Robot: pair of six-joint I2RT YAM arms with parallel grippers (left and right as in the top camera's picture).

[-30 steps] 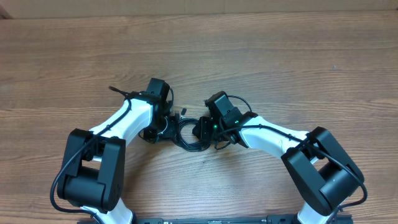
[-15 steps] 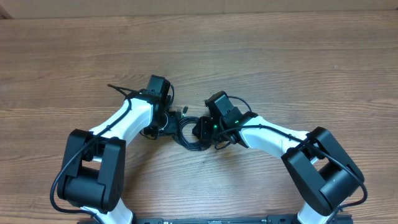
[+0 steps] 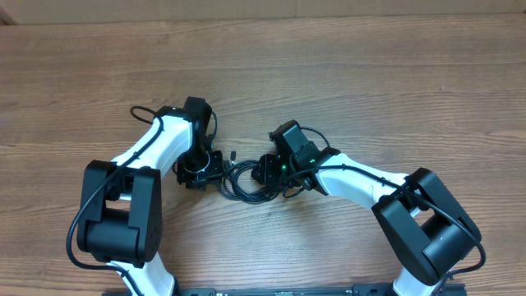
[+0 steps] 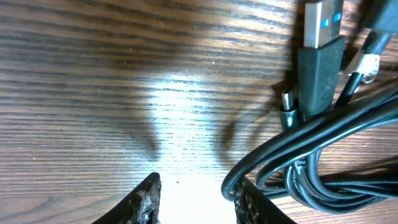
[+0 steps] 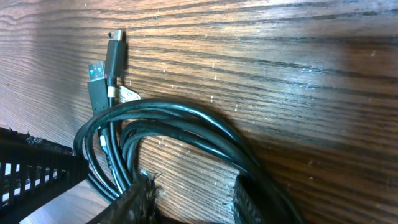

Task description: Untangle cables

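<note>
Seen from overhead, the brown wood-grain table point(image 3: 370, 90) lay bare across the upper half of the frame, up to a pale tan strip point(image 3: 329, 6) along the top edge, with open wood at far left and far right as well. At lower left, the white-and-black left arm point(image 3: 152, 152) bent in toward the centre. Its left gripper point(image 3: 202, 171) sat just left of the thin black cables point(image 3: 244, 181), coiled in a small bundle on the table just below mid-frame, between the two grippers.

In the left wrist view, the left gripper point(image 4: 198, 202) had its jaws apart over bare, brightly lit wood. The cables point(image 4: 323, 143) filled the right side, one strand curving down beside the right-hand fingertip point(image 4: 252, 202); contact could not be told. A black USB plug point(image 4: 320, 56) with silver shell and blue insert pointed to the top edge, a smaller plug point(image 4: 288, 102) at its left, a white tag point(image 4: 367, 62) at its right.

The right gripper point(image 3: 267, 170) stood at the bundle's right side. Its wrist view showed the right gripper point(image 5: 194, 202) with jaws apart, bare wood in the gap, and the cables point(image 5: 186, 124) as glossy strands arching above both fingertips, plugs at upper left. The white-and-black right arm point(image 3: 362, 185) ran off to lower right.
</note>
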